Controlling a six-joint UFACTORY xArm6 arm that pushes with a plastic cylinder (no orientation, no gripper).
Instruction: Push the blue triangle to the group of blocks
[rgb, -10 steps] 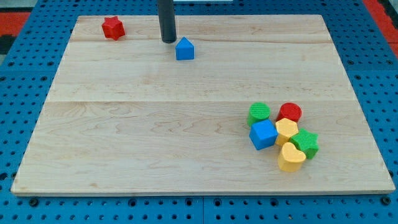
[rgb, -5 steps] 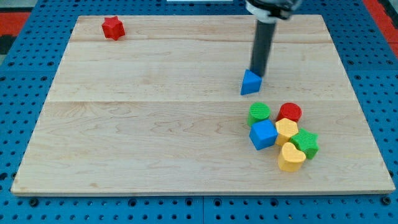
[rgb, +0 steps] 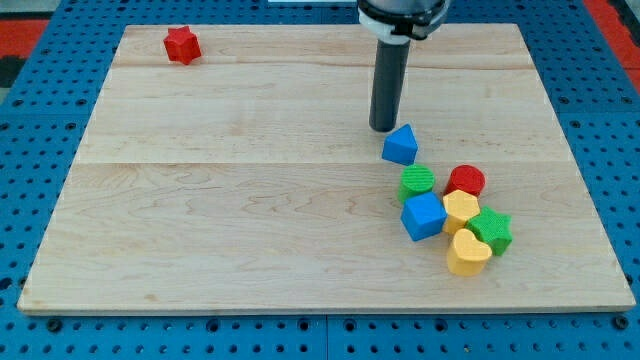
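Camera view: my tip (rgb: 384, 128), a plain rod tool holding nothing, is sitting just up-left of the blue triangle (rgb: 400, 145), which is lying near the green cylinder (rgb: 417, 182) heading the group. Pushing down-right, steadily, should be closing the gap.

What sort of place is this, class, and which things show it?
Probably a robotics lab bench: a wooden board lies on a blue perforated base, and my tip stands just above-left of the blue triangle, near a group including a green cylinder.
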